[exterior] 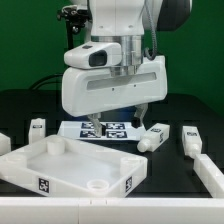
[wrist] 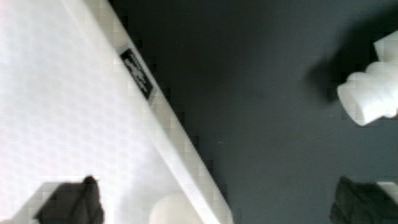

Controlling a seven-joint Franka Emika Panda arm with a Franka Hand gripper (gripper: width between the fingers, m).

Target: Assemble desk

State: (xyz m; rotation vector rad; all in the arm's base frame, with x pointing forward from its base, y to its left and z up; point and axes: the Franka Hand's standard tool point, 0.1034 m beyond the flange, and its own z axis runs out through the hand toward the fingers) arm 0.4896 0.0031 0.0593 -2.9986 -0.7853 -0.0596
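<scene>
The white desk top [exterior: 62, 165] lies flat at the front of the exterior view's left, with round corner sockets [exterior: 96, 186] and tags on its side. In the wrist view its tagged edge [wrist: 135, 75] runs diagonally. My gripper [exterior: 120, 113] hangs above the top's far right edge. It is open and empty. In the wrist view the gripper [wrist: 217, 203] straddles the top's edge, with a round socket [wrist: 178, 210] between the two dark fingertips [wrist: 71, 200]. A white leg [exterior: 155, 138] lies just to the right and also shows in the wrist view [wrist: 370, 90].
The marker board [exterior: 105, 128] lies under the arm. More white legs lie around: one at the back left [exterior: 37, 127], one at the left edge [exterior: 4, 146], one on the right [exterior: 190, 140] and one at the front right [exterior: 208, 172]. The table is black.
</scene>
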